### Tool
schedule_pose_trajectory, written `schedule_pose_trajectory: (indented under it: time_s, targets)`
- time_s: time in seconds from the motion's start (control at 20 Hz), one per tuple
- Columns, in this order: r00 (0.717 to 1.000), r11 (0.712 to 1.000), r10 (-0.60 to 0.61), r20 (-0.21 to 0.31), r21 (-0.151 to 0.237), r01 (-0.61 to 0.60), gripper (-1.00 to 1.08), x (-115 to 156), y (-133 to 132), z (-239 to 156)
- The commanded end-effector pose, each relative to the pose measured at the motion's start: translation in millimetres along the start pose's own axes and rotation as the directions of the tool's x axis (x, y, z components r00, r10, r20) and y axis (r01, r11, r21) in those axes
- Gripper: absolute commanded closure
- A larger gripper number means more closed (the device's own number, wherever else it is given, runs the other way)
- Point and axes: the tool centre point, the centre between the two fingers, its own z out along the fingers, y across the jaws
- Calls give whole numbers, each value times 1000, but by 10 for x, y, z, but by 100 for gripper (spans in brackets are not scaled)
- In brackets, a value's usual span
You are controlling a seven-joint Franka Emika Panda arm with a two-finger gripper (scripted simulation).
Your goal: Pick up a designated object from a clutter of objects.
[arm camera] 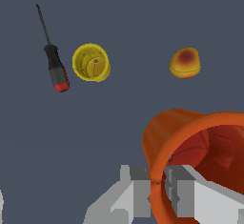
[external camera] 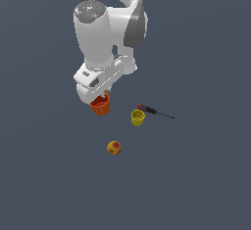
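The designated object, a small orange-red tapered cup, hangs tilted under the arm, with my gripper shut on its rim. One finger sits outside the wall and one inside the cup. In the exterior view the cup appears slightly above the dark floor. The rest of the clutter of objects lies apart from it: a yellow cup, a yellow-red round fruit and a thin dark tool with a red tip.
The white arm and wrist rise above the cup toward the exterior view's top. A plain dark grey floor stretches all around the items.
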Motion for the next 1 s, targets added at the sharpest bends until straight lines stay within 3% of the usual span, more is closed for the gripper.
schedule_pose_trajectory:
  time_s: [0.0, 0.95]
  targets:
    - [1000, 1000, 0, 0, -1, 0, 108, 71, -30, -255]
    - [1000, 1000, -2, -2, 1, 2, 108, 602, -185, -2022]
